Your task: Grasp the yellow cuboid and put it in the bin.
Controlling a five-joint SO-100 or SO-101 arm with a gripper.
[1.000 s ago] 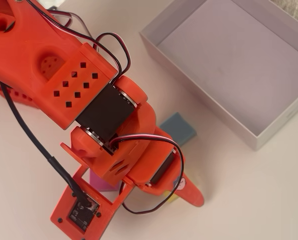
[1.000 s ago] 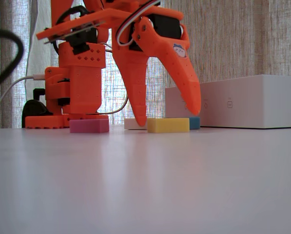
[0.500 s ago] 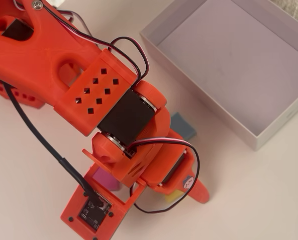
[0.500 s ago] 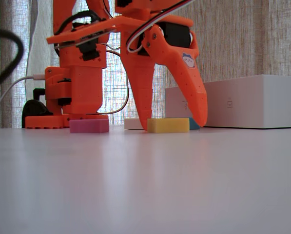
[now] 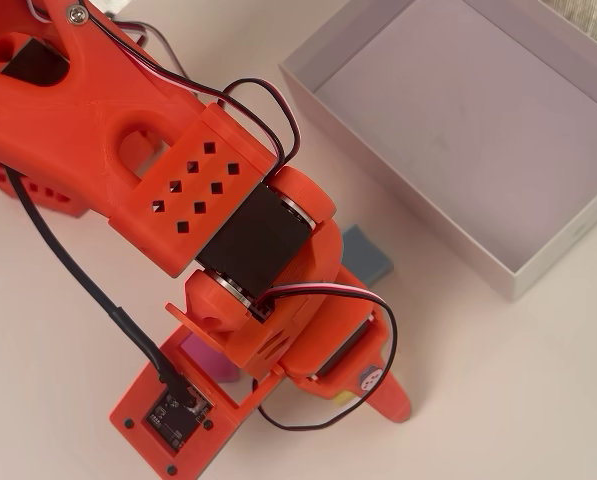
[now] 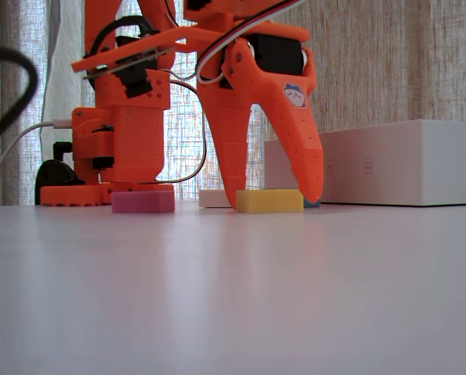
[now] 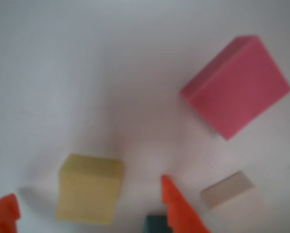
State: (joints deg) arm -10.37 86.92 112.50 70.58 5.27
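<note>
Home room, woven curtains (image 6: 389,62), white table (image 6: 233,297)

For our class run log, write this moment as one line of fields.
phase: pre-grasp | gripper: open, jaws straddling small matte yellow cuboid on table | large shallow white bin: holds no block

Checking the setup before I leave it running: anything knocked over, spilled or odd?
Nothing stands out. The yellow block lies flat between the open gripper fingers, the pink block lies flat nearby, and the bin sits upright, empty.
</note>
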